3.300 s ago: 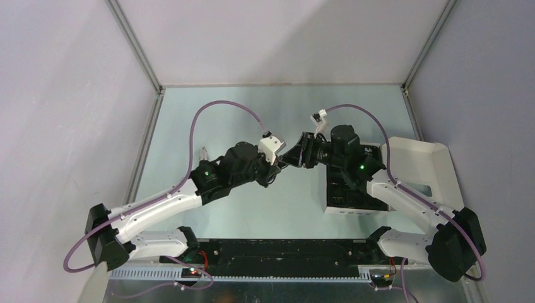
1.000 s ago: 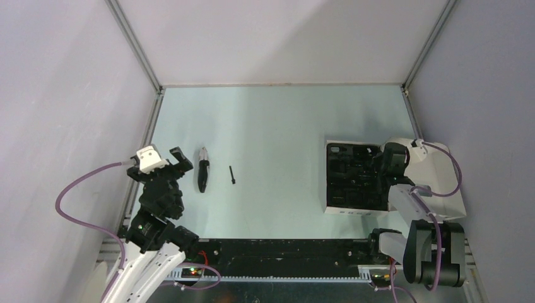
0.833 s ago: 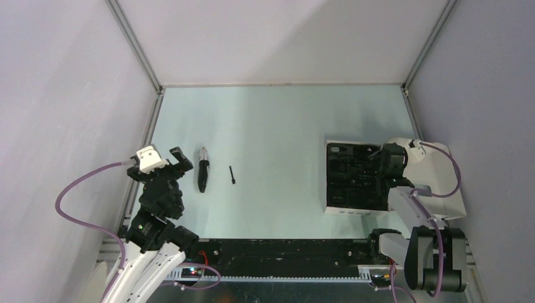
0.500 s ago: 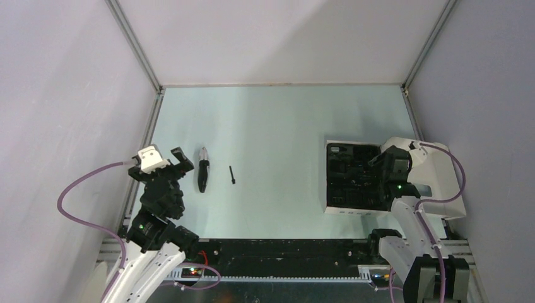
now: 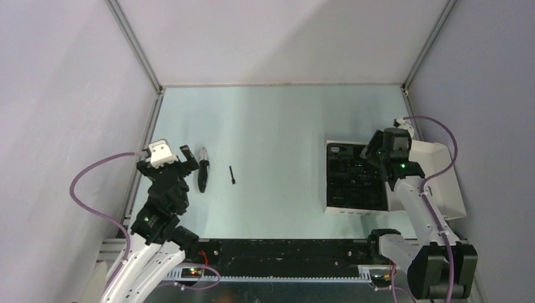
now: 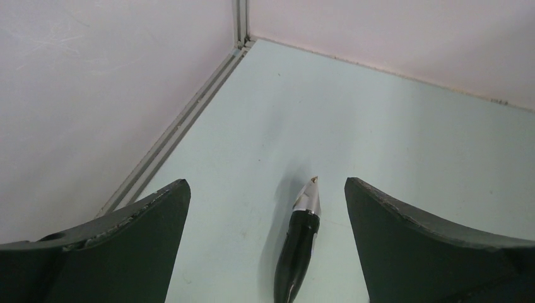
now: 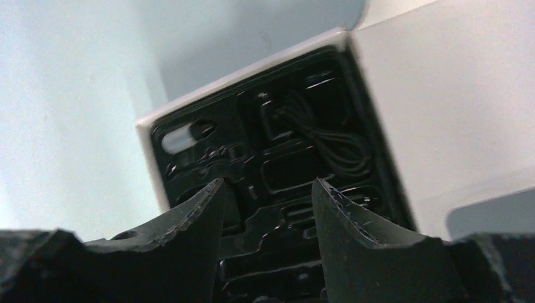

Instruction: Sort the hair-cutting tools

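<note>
Left gripper (image 6: 266,186), fingers wide apart, frames the clipper (image 6: 298,243), whose rear end is cut off; the brush (image 5: 233,175) lies just beside it. Right gripper (image 7: 268,184), fingers apart and empty, hangs over the box (image 5: 327,180); what its black insert holds is blurred.

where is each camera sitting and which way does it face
Top external: above and behind the arms, looking down on the table; both arms show.
Left wrist: on the left arm, facing the far left corner over the clipper; the open left fingers frame the view.
Right wrist: on the right arm, looking down into the box; the parted right fingers show.
Shared: top external also shows the clipper and the box.
</note>
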`<action>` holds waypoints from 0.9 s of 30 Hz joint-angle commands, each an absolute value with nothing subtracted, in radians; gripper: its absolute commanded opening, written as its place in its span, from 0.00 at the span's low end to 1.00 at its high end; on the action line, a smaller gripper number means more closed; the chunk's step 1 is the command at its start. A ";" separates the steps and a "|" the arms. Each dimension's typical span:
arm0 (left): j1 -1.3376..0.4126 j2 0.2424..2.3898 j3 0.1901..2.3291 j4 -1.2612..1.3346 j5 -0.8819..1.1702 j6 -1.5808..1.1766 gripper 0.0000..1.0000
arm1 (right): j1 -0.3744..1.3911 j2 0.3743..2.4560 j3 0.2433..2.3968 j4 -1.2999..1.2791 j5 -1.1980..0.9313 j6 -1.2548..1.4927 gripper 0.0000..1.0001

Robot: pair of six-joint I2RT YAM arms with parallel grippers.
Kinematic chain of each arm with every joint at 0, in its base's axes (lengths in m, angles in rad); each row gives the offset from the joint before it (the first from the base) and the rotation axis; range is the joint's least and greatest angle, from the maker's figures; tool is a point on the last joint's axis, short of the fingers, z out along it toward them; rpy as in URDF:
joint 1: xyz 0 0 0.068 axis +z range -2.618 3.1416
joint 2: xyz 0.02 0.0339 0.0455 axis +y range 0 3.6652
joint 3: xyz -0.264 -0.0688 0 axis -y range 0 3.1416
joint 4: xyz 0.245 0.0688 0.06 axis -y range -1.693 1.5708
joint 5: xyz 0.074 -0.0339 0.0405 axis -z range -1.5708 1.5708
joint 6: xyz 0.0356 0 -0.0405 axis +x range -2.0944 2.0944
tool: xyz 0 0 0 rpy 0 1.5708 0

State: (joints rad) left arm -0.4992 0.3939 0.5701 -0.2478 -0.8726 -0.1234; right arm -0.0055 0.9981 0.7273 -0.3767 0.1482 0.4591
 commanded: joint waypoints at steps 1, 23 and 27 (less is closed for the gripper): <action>-0.502 0.471 0.584 -0.241 -0.820 -0.128 1.00 | 0.078 1.043 0.815 -0.441 0.085 0.372 0.58; -0.372 1.061 0.818 -0.519 -0.333 -0.431 0.87 | 0.328 0.995 0.865 -0.487 -0.050 0.295 0.61; -0.373 1.159 0.847 -0.533 -0.284 -0.479 0.77 | 0.346 0.991 0.862 -0.499 -0.081 0.291 0.61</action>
State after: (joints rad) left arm -0.3782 1.0893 0.7963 -0.5079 -0.3653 -0.3950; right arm 0.3279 1.0153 0.8276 -0.4900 -0.0364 0.3119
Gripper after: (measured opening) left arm 0.813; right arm 0.610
